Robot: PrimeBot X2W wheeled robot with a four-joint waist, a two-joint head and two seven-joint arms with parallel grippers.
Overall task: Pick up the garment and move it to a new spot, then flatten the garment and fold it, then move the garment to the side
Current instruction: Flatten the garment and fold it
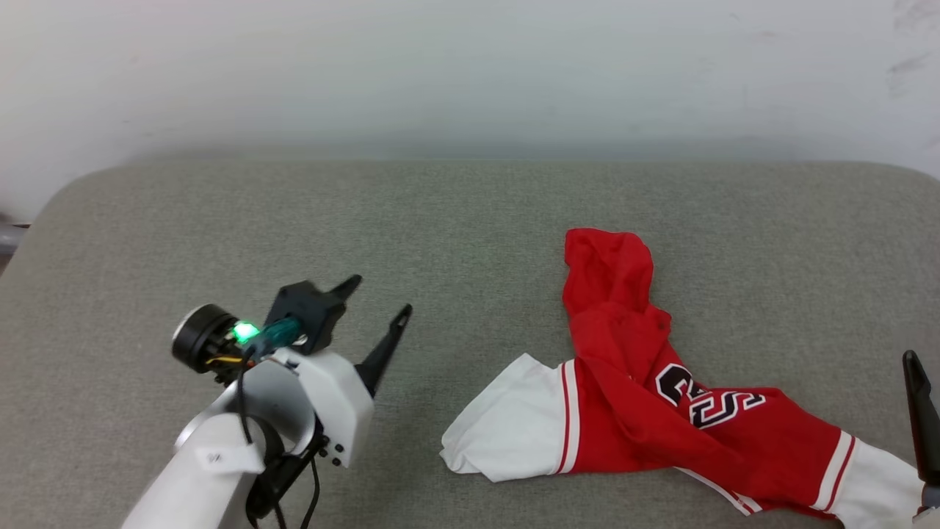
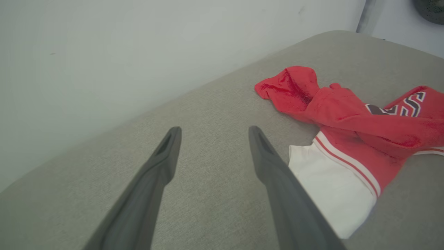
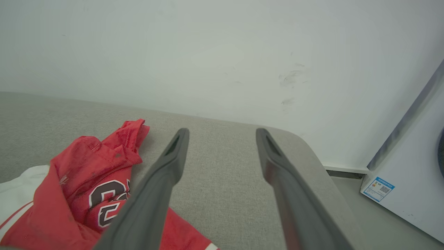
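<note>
While the left gripper point(image 1: 380, 295) hung over the lower left of the head view, its claw stood wide with nothing between the two dark fingers. It aimed up and right across the grey padded surface point(image 1: 470, 213), probably lined up for a reach at the cloth. Left wrist view agreed: left gripper point(image 2: 214, 130) spread over bare padding, the garment point(image 2: 347, 118) off to the right of the frame. Moving right in the head view, the garment point(image 1: 631, 397) lay crumpled right of centre and apart from that claw. One white sleeve point(image 1: 514, 422) was spread flat toward lower centre. The red body was twisted into a rope running up to a red lump, with the black white-outlined characters half buried in the folds. A second white sleeve point(image 1: 877, 481) reached the lower right corner. Not flat and not folded, so I judged the pick-up as not yet begun. At the right edge one finger of the right gripper point(image 1: 922, 419) rose just beside that sleeve; contact could not be told. In the right wrist view the right gripper point(image 3: 222, 132) was also wide and empty, the garment point(image 3: 86, 173) at lower left, partly behind one finger. A white appliance point(image 3: 409, 163) sat at far right. The arms flanked the cloth, likely so either could take it.
</note>
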